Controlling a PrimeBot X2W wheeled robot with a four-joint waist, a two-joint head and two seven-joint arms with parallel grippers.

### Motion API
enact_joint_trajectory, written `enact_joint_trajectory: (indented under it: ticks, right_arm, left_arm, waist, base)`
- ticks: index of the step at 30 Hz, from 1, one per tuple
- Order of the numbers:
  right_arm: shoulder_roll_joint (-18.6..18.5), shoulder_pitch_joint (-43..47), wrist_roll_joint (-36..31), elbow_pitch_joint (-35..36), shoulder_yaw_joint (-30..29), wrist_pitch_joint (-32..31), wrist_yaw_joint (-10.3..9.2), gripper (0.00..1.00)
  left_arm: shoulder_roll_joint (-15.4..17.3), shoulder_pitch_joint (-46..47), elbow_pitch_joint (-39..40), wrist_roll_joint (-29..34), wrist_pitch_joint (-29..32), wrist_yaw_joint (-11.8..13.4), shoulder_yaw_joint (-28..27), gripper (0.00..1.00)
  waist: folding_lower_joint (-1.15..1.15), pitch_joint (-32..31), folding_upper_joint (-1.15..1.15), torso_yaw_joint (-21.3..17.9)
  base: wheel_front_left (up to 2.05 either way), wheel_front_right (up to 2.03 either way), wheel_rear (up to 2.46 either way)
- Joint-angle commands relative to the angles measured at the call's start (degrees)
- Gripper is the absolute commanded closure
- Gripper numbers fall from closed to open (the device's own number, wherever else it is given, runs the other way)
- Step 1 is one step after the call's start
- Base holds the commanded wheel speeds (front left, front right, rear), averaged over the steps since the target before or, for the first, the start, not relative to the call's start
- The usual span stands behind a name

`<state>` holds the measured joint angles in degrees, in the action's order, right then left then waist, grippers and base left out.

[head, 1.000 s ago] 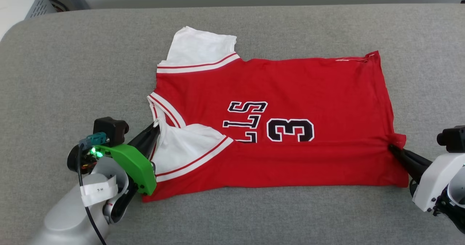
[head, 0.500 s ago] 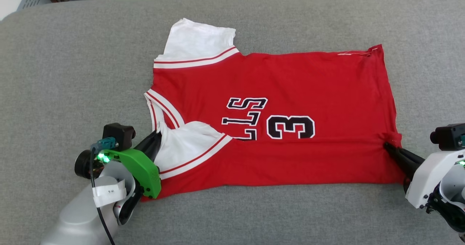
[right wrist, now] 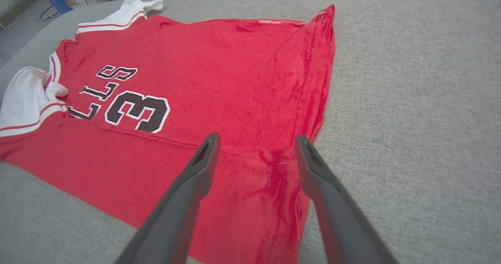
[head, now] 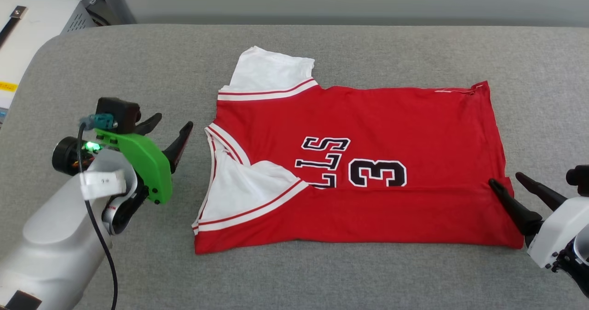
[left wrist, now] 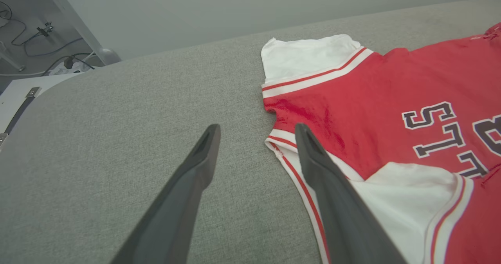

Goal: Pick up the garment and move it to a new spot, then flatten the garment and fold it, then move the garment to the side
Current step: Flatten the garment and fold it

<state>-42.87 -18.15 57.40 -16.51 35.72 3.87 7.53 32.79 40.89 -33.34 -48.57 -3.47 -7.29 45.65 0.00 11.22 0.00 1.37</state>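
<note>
The garment (head: 368,130) is laid flat across the middle of the frame on the grey fabric-covered desk (head: 138,71). Its collar is turned to the left and its hem to the right, and its lower side is folded up over part of the lettering. The left claw (head: 172,121) is seen released at middle left, just beside the collar. The right claw (head: 505,179) is spread apart at lower right, astride the hem's edge, with nothing gripped.

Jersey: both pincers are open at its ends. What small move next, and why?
Probably reach the left pincer to the far sleeve and the right pincer to the far hem corner. Both are open, the jersey has its near edge folded over, and its far half lies flat, unfolded.
</note>
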Motion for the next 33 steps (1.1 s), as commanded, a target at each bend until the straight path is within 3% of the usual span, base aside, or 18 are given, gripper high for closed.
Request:
enact_joint_trajectory:
  ticks: [1,9,16,22,33]
  right_arm:
    - [-0.1,1.0,-0.8,0.5,-0.6,0.1,-0.04,0.0]
    - [0.6,2.2,-2.1,1.6,-2.9,-1.5,-0.04,0.0]
    - [1.6,3.1,-2.9,2.6,-4.3,-3.5,-0.04,0.0]
    - [2.7,3.1,-3.5,3.3,-5.3,-4.7,-0.04,0.0]
    - [4.3,2.2,-4.7,3.8,-5.9,-6.2,-0.04,0.0]
  left_arm:
    - [0.6,1.4,1.5,-2.3,4.8,-0.1,0.5,0.0]
    - [3.7,3.8,9.6,-13.1,32.1,-0.2,4.6,0.0]
    - [4.8,3.4,11.8,-16.5,45.0,-0.2,8.8,0.0]
    - [4.5,0.6,10.2,-17.1,47.5,-0.2,11.2,0.0]
    - [1.7,-5.9,2.8,-16.0,42.5,-0.1,14.0,0.0]
  waist:
    - [0.0,-0.4,0.0,0.5]
    - [0.0,-0.8,0.0,0.5]
    - [0.0,-0.8,0.0,-0.2]
    - [0.0,0.1,0.0,-1.5]
    - [0.0,1.2,0.0,-3.1]
  base:
    - [0.0,0.0,0.0]
    - [0.0,0.0,0.0]
    - [0.0,0.0,0.0]
    - [0.0,0.0,0.0]
    - [0.0,0.0,0.0]
